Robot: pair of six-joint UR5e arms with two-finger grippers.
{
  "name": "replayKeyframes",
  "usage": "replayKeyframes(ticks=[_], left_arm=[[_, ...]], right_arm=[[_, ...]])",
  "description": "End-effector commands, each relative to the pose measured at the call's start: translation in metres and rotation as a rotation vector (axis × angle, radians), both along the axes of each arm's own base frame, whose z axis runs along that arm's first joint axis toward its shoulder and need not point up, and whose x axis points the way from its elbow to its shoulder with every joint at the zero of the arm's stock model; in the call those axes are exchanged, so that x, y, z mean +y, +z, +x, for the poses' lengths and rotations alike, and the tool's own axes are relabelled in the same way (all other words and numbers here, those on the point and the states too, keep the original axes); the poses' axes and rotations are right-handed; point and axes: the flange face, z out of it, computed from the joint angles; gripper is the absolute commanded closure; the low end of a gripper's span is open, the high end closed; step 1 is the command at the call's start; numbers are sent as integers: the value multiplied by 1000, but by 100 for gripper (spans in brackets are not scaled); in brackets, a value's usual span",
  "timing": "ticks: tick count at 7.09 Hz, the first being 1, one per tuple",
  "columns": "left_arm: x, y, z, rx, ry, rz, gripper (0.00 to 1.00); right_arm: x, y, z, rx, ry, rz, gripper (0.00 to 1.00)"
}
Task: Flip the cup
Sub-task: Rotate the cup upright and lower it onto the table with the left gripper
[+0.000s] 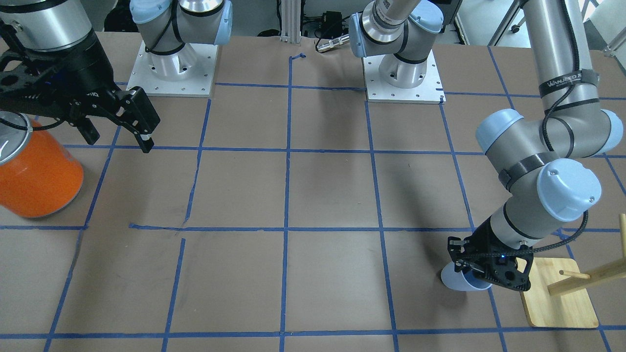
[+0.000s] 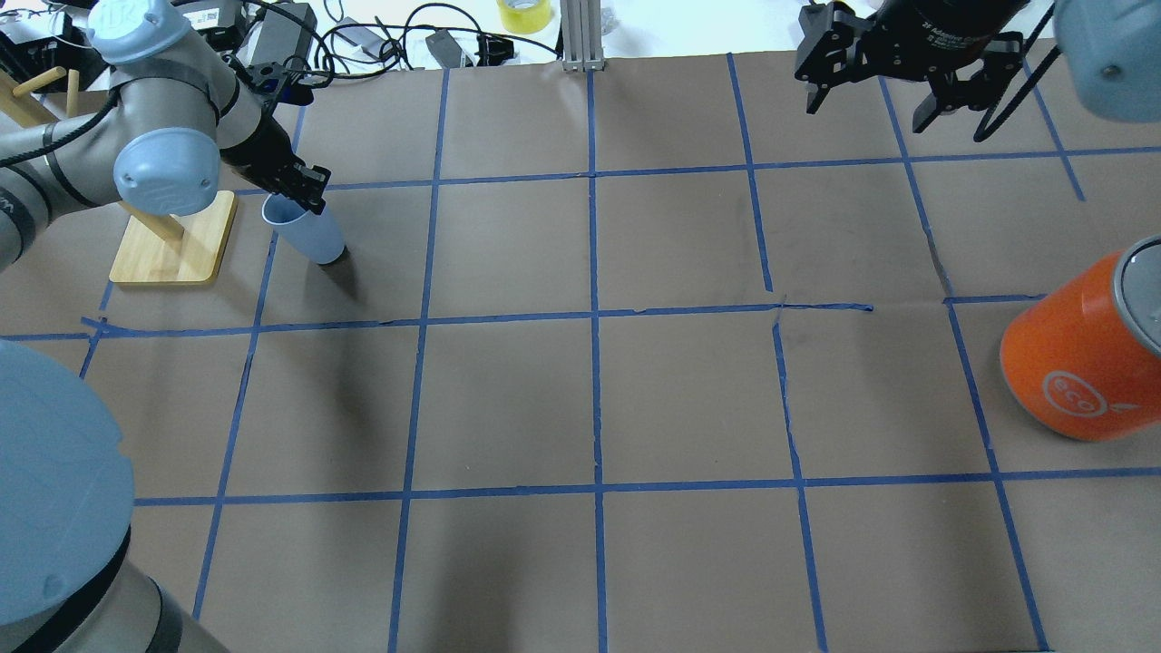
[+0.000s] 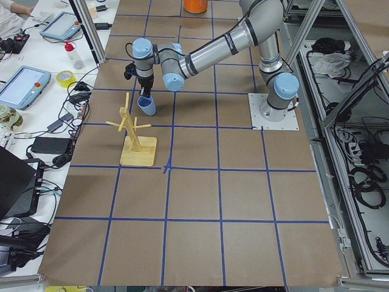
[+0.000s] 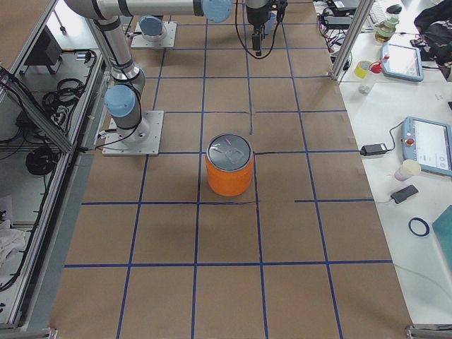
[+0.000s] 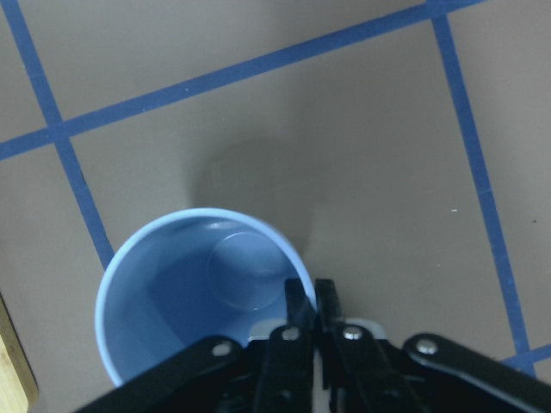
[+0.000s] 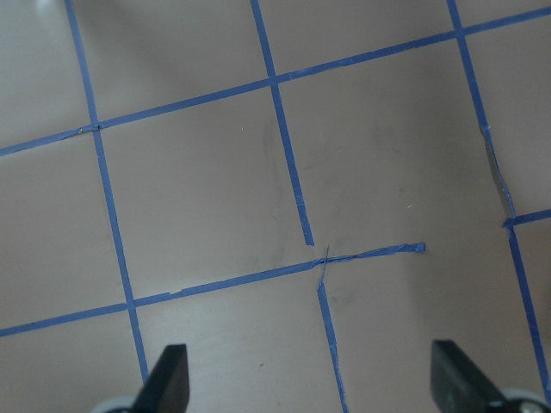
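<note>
The pale blue cup (image 2: 308,234) is at the far left of the table, mouth up and leaning a little, beside the wooden rack. My left gripper (image 2: 304,195) is shut on the cup's rim. In the left wrist view the fingers (image 5: 301,314) pinch the rim wall, and the cup's empty inside (image 5: 198,292) faces the camera. The cup also shows in the front-facing view (image 1: 457,281). I cannot tell whether its base touches the table. My right gripper (image 2: 866,109) is open and empty, high over the far right of the table.
A large orange container with a silver lid (image 2: 1079,363) stands at the right edge. A wooden peg rack on a bamboo base (image 2: 172,249) stands just left of the cup. Blue tape lines grid the brown table (image 2: 590,399).
</note>
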Motion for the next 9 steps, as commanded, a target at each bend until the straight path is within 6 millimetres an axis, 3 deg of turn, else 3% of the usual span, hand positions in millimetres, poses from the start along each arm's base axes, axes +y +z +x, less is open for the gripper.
replayKeyframes(ticks=[1, 3, 5, 6, 7, 9], left_arm=[[2, -3, -1, 7, 28, 9, 56], [4, -7, -2, 23, 109, 18, 22], [4, 3, -5, 25, 126, 2, 15], [7, 21, -11, 22, 144, -15, 9], [14, 39, -29, 16, 151, -18, 4], [43, 86, -52, 13, 134, 22, 0]], right_arm=[[0, 0, 0, 0, 1, 0, 0], [0, 0, 0, 1, 1, 0, 0], [3, 4, -1, 13, 10, -9, 0], [6, 10, 0, 6, 11, -22, 0], [5, 7, -2, 20, 8, -11, 0], [11, 5, -2, 22, 9, 17, 0]])
